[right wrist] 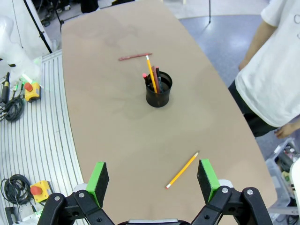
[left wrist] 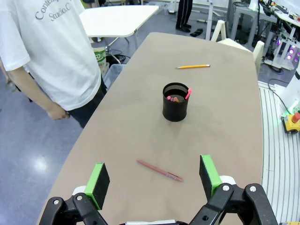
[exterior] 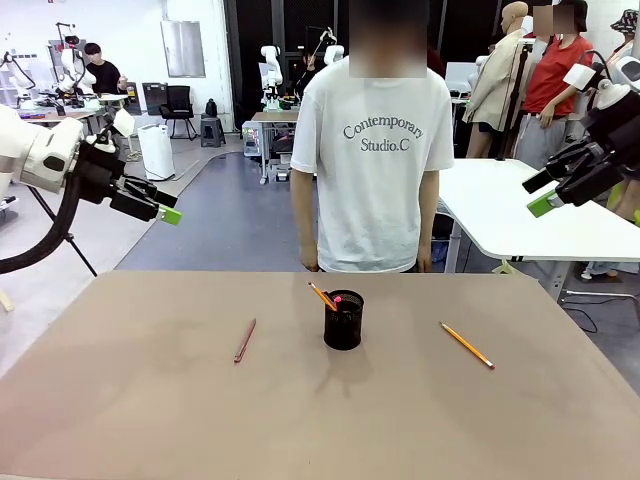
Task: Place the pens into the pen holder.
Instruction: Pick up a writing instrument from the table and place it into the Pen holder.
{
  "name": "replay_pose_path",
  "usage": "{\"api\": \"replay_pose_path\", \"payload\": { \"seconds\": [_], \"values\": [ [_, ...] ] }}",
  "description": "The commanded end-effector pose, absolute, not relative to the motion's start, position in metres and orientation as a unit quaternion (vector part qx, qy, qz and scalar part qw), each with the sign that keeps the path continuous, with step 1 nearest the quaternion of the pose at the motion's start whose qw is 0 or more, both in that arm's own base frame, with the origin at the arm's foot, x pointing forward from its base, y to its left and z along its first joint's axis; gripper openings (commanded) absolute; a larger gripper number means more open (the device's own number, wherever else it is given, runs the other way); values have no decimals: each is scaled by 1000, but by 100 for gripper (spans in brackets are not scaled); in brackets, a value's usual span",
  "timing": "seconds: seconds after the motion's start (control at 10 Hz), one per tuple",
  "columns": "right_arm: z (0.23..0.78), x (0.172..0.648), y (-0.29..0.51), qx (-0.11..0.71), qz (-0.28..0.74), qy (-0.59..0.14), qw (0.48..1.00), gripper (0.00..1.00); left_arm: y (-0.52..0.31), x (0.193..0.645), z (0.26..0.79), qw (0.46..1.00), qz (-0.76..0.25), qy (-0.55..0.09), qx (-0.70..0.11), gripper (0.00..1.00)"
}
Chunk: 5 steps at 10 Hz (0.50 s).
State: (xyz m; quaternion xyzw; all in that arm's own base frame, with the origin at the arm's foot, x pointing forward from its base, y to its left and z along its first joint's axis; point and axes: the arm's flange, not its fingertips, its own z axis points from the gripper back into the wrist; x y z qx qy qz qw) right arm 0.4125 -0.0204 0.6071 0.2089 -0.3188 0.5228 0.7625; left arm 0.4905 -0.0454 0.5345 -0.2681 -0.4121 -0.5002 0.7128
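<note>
Tan tabletop (exterior: 150, 400) carries the black wire-mesh pen holder (exterior: 343, 320) near its middle, a little toward the far edge. Beyond the holder, at that far edge, a person in a white printed T-shirt (exterior: 375, 180) stands with both arms hanging down, hands apart from everything on the table.

High in the air and well off to the holder's left, the left gripper (exterior: 158, 203) hangs with its green-padded fingers spread wide and nothing between them. The right gripper (exterior: 537, 195) is likewise raised, well off to the holder's right, its fingers also spread apart and bare.

The holder stands upright. Out of it lean a yellow-orange pencil (exterior: 322, 296), tilted toward the holder's left, and a dark pen with a pink-red end (exterior: 338, 298) beside it.

To the holder's right, well apart from it, a second yellow-orange pencil (exterior: 467, 345) lies flat on the table, angled. To the holder's left, also clear of it, a reddish-brown pen (exterior: 245, 340) lies flat.
</note>
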Motion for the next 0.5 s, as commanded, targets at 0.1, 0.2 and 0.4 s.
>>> {"api": "replay_pose_path", "payload": {
  "seconds": [0.1,0.2,0.4],
  "values": [
    [608,412,-21,208,522,-320,762,100,-46,492,537,712,-501,-413,-267,100],
    [608,412,-21,208,522,-320,762,100,-46,492,537,712,-501,-413,-267,100],
    [608,412,-21,208,522,-320,762,100,-46,492,537,712,-501,-413,-267,100]
  ]
}}
